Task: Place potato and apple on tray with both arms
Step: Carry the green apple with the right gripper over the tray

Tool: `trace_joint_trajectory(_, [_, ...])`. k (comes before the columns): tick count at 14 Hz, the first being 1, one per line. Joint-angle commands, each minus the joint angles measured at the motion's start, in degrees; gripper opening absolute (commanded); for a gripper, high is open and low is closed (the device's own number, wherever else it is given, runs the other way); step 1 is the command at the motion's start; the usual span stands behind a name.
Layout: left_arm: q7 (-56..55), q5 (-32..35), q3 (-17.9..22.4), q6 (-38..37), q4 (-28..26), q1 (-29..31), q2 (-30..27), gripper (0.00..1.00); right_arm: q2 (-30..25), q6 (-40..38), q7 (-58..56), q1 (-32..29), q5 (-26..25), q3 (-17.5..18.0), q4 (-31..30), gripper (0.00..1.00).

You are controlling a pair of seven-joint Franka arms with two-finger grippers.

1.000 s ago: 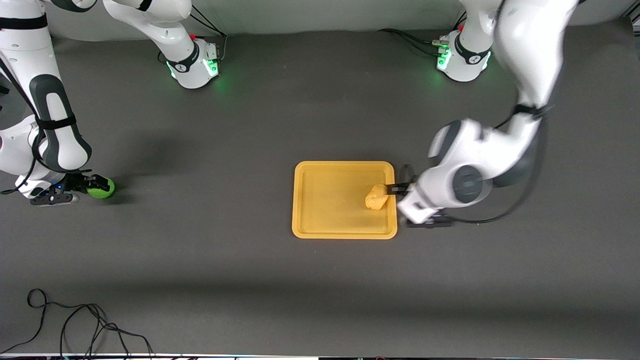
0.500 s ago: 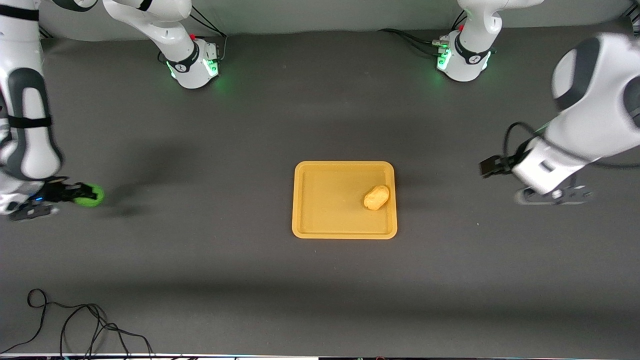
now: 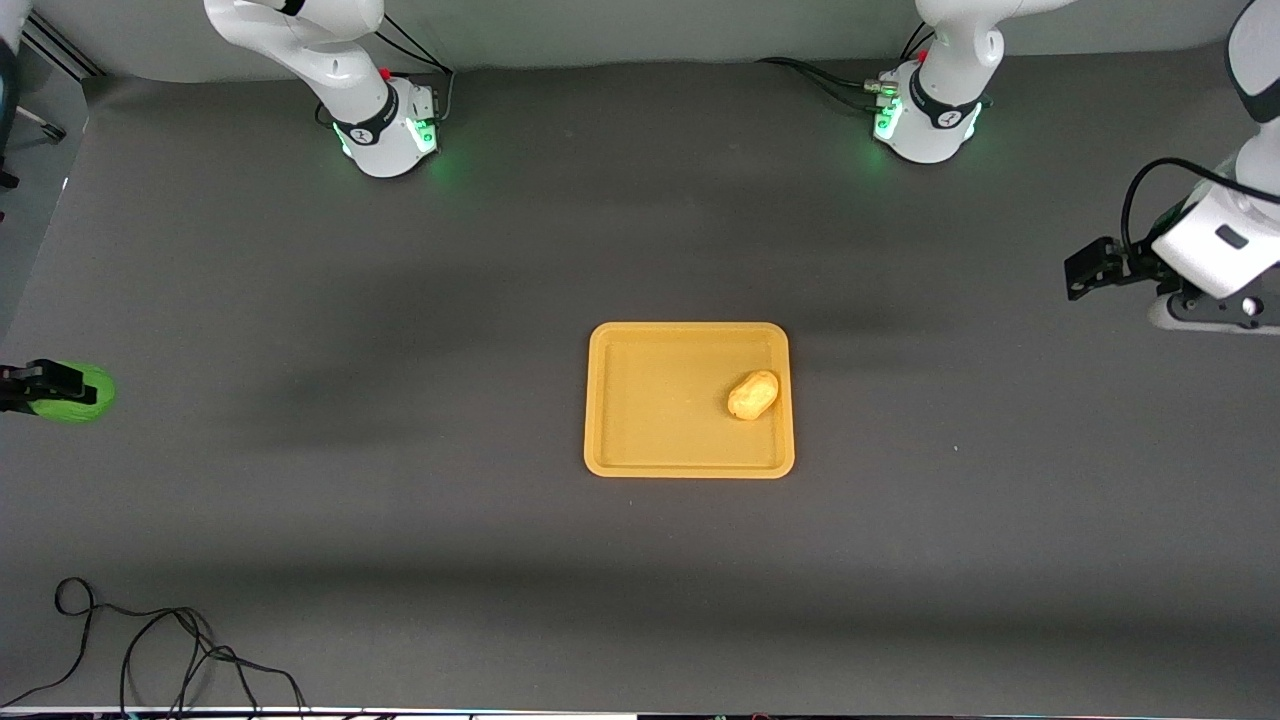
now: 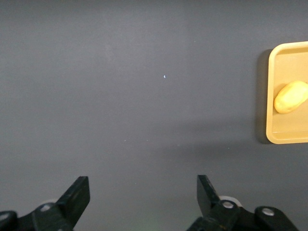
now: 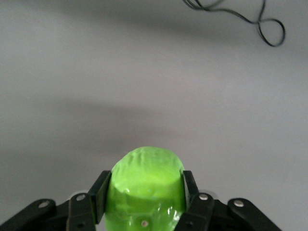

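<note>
Left gripper [image 3: 1085, 268] up over bare mat toward left arm's end, fingers spread, nothing between them. Tray [image 3: 610, 400] well apart from it; potato [image 3: 753, 395] lies in tray's end nearest it, rest of floor free. Right gripper [image 3: 30, 385] clamps apple [image 3: 75, 392] over mat at right arm's end; cable [image 3: 150, 650] on mat nearer camera.

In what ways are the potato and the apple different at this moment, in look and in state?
The potato is oblong and yellow-tan; the apple is roundish and bright green. The potato lies free on the tray, while the apple is clamped in the right gripper over the table's right-arm end. The left gripper is open and empty. Both are small, far smaller than the tray.
</note>
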Motion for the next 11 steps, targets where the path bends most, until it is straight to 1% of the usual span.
trace_joint_trajectory(1, [0.02, -0.67, -0.26, 2.40, -2.67, 0.91, -2.54, 1.00, 1.14, -1.71, 9.35, 7.07, -1.39, -0.34, 2.99, 0.35])
trace_joint_trajectory(2, [0.10, -1.71, -0.26, 2.23, -0.49, 2.21, -1.75, 1.00, 1.14, -1.71, 13.47, 10.32, -1.22, -0.25, 3.43, 0.35])
trace_joint_trajectory(3, [0.10, -2.60, -0.43, 1.27, 3.10, 3.18, 0.43, 1.00, 1.14, -1.62, 18.65, 14.01, -0.78, -0.16, 3.96, 0.35])
trace_joint_trajectory(5, [0.19, -2.87, -0.43, -2.41, 9.09, 3.28, 4.21, 0.99, 1.83, -1.62, 30.59, 21.82, 1.85, -0.16, 5.71, 0.35])
trace_joint_trajectory(6, [0.01, -2.87, -0.43, -3.74, 10.77, 3.19, 5.01, 0.99, 2.88, -1.10, 37.70, 26.13, 2.38, -0.16, 6.42, 0.35])
trace_joint_trajectory(8, [-0.08, -2.87, -0.43, -3.75, 10.87, 3.28, 5.28, 1.00, 6.83, 1.44, 51.42, 33.26, 2.74, 0.71, 9.13, 0.35])
trace_joint_trajectory(9, [0.01, -2.87, -0.43, -4.01, 10.61, 3.28, 5.37, 1.00, 9.63, 3.28, 59.05, 36.51, 3.09, 1.93, 10.98, 0.35])
trace_joint_trajectory(10, [0.10, -2.78, -0.43, -4.19, 10.35, 3.37, 5.37, 0.99, 12.36, 5.13, 66.87, 38.89, 3.18, 3.77, 13.43, 0.35])
trace_joint_trajectory(11, [0.01, -2.87, -0.43, -3.93, 10.34, 3.37, 5.37, 1.00, 15.00, 6.71, 74.17, 40.31, 3.09, 6.75, 15.81, 0.35])
